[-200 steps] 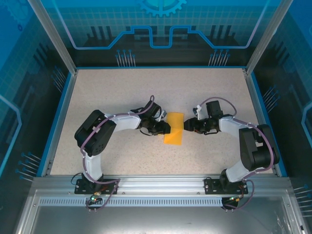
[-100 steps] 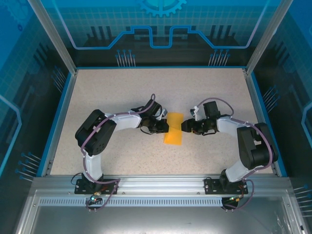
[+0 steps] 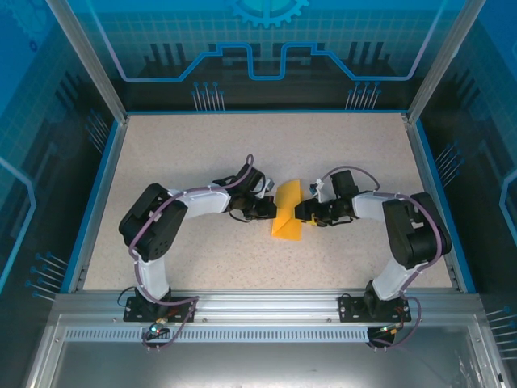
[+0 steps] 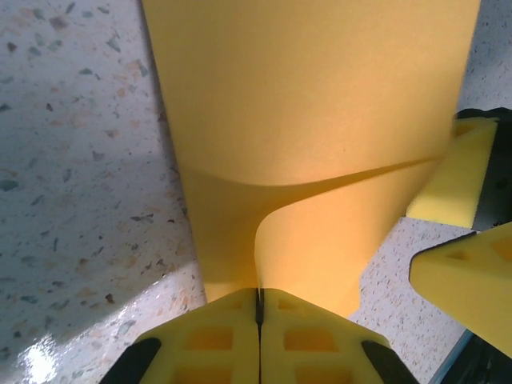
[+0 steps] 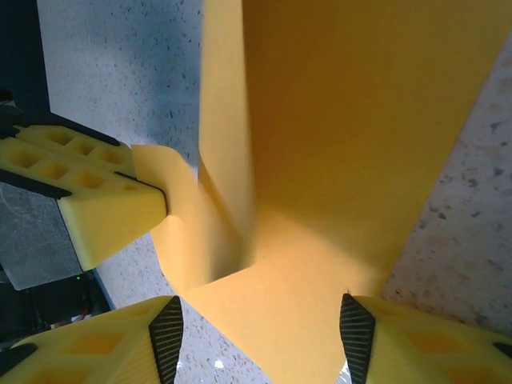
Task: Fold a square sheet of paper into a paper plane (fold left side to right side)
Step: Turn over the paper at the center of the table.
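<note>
Carefully: left edge pinched, fold not yet laid over

Near the middle of the tabletop (image 3: 202,153) sits the orange sheet of paper (image 3: 289,228), with the left gripper (image 3: 272,212) at its 9 o'clock and the right gripper (image 3: 300,212) at its 3 o'clock. The left fingers (image 4: 216,340) are pressed together on the edge of the sheet that faces them, and the paper curls up off the tabletop from that pinch. The right fingers (image 5: 120,348) stand wide apart with the paper running between them, gripping nothing.

To do the fold well, I judge the left arm should take its pinched edge in a low arc toward 3 o'clock without pulling, so the part resting on the tabletop does not slide. The right fingers would best press that lower part flat, or move aside, before the edges meet. Line up edge on edge first and crease afterwards. Paper this thin probably buckles if dragged.

From above, the sheet reads as a narrow strip, and how far it is lifted is hard to gauge. The left wrist camera shows the curl rising from the pinch and the two separated right fingers at 3 o'clock. The right wrist camera shows a flap turned up along the sheet's 9 o'clock side, with the left fingers beside it.
</note>
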Tool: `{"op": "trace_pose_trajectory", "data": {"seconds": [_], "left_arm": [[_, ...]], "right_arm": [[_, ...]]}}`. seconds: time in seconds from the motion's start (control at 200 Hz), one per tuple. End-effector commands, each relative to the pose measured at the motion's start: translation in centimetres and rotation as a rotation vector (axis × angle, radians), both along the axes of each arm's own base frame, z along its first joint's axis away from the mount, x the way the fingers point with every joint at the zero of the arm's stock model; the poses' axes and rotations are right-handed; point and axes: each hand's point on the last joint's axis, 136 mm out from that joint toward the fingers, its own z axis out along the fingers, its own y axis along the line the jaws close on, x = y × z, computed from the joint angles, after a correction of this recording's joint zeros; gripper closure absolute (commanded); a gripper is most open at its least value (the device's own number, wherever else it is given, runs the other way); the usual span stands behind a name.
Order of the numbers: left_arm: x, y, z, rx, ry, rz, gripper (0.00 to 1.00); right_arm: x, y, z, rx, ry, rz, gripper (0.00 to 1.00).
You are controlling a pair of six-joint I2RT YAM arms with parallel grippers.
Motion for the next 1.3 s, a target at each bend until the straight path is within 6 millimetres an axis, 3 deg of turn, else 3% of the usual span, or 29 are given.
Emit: {"op": "trace_pose_trajectory", "data": {"seconds": [0.0, 0.275, 0.35, 0.42, 0.525, 0.715, 0.865, 0.98, 1.085, 1.191, 1.296], "left_arm": [[-0.1, 0.7, 0.6, 0.004, -0.013, 0.008, 0.94], [0.0, 0.6, 0.6, 0.003, -0.016, 0.006, 0.92], [0.0, 0.6, 0.7, 0.001, -0.017, 0.008, 0.88], [0.0, 0.8, 1.1, -0.007, -0.025, 0.012, 0.81], [0.2, 1.2, 3.2, -0.052, -0.065, 0.036, 0.64], [0.2, 3.0, 8.9, -0.19, -0.161, 0.124, 0.28], [-0.4, 3.3, 14.4, -0.364, -0.226, 0.147, 0.15], [-1.4, 2.3, 19.2, -0.536, -0.272, 0.095, 0.11], [-2.1, 1.5, 22.1, -0.646, -0.292, 0.052, 0.11], [-3.2, 0.5, 24.4, -0.724, -0.322, -0.005, 0.13], [-4.3, -0.5, 26.5, -0.782, -0.36, -0.06, 0.22]], "right_arm": [[0.6, 1.4, 0.9, 0.057, -0.008, 0.018, 0.42], [1.3, 2.9, 1.0, 0.075, -0.009, 0.041, 0.45], [1.4, 3.4, 1.3, 0.091, -0.008, 0.05, 0.55], [1.5, 3.7, 1.8, 0.113, -0.013, 0.053, 0.74], [2.0, 3.5, 3.3, 0.136, -0.06, 0.046, 0.97], [2.5, 2.5, 9.3, 0.221, -0.21, 0.059, 1.0], [1.5, 2.3, 16.0, 0.313, -0.36, 0.109, 1.0], [-0.2, 2.7, 20.8, 0.36, -0.465, 0.166, 0.99], [-1.7, 3.4, 25.0, 0.396, -0.55, 0.217, 0.96], [-3.1, 4.1, 27.6, 0.428, -0.586, 0.258, 0.95], [-3.9, 4.6, 28.9, 0.447, -0.601, 0.28, 0.95]]}}
